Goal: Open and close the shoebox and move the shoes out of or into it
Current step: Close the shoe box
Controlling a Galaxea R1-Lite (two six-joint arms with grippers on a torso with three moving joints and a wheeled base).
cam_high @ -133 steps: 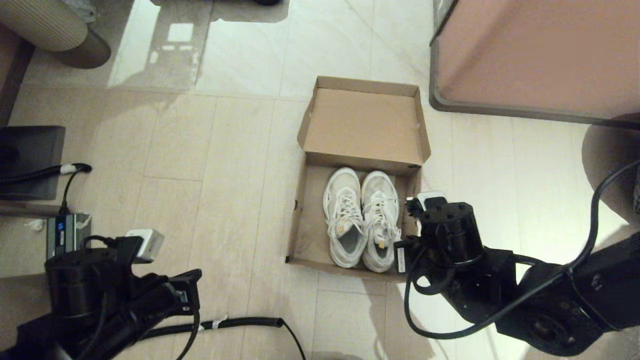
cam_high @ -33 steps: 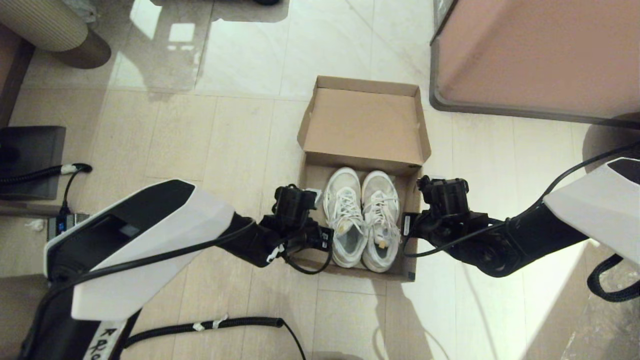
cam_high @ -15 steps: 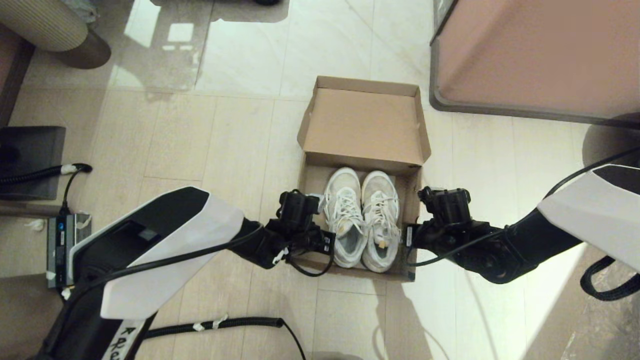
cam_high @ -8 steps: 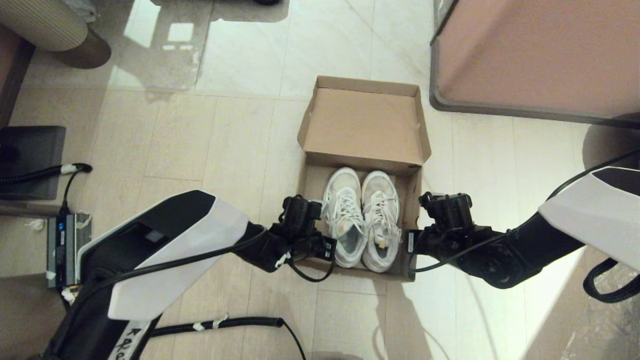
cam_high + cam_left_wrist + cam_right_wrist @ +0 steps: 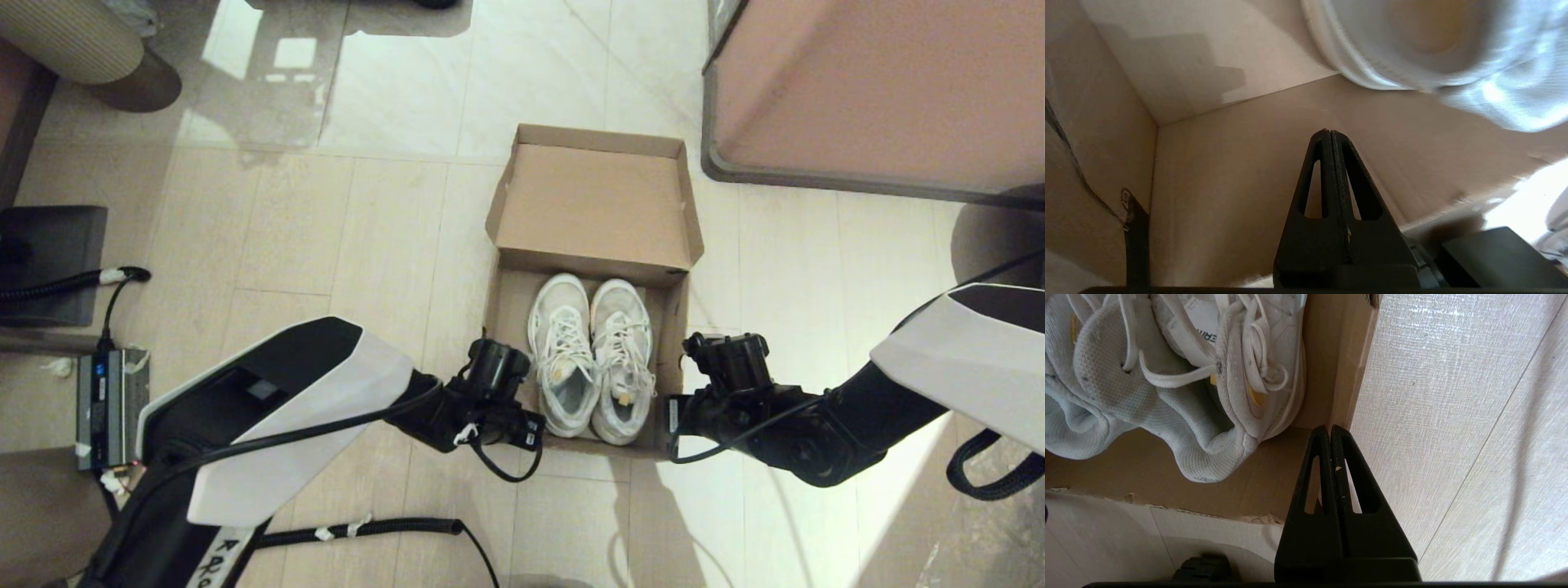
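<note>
We see the shoes (image 5: 591,359) in the open shoebox (image 5: 594,204) on the floor, between our tools. The left tool (image 5: 1329,136) and right tool (image 5: 1329,430) are both closed, empty. The shoes look light and soft; grip the heel collars.

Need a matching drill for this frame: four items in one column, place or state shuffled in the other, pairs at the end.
Items:
1. shoebox
2. shoes
3. left hand
4. right hand

Place or state:
A. shut, tips over the box's right wall
B. on the floor, lid folded back away from the robot
C. side by side inside the box
D. shut, inside the box beside a shoe

Pairs: 1-B, 2-C, 3-D, 4-A
</note>
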